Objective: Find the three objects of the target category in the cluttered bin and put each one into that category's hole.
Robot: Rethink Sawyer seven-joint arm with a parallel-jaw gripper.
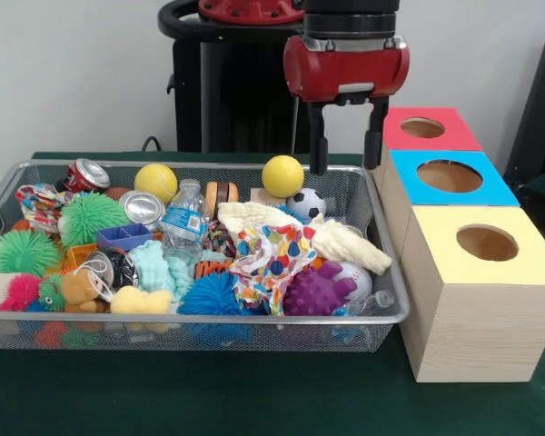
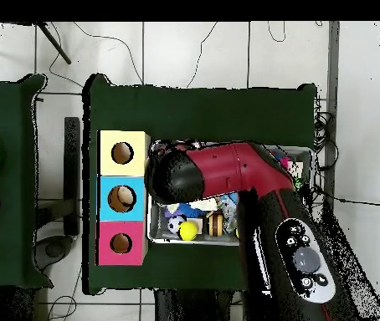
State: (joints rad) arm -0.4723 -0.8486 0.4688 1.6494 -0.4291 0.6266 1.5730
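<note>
we are seeing a green-covered table point(image 1: 254, 400) carrying the wire mesh bin point(image 1: 209, 331) and, just beside it, three wooden cubes: yellow-topped point(image 1: 481, 309), blue-topped point(image 1: 450, 177), red-topped point(image 1: 427, 129).

You see the wire tray point(image 1: 36, 338) packed full; one printed cloth point(image 1: 271, 259) lies crumpled at its 4 o'clock, another point(image 1: 38, 204) at 10; the yellow-topped cube's hole point(image 1: 487, 242) sits empty.

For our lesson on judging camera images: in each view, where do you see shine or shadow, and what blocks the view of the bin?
Front view: bright glints on the silver can and water bottle, and the inside of the yellow box's hole is shaded; the bin is unblocked. Overhead view: the red arm covers most of the bin, and no strong glare shows.
</note>
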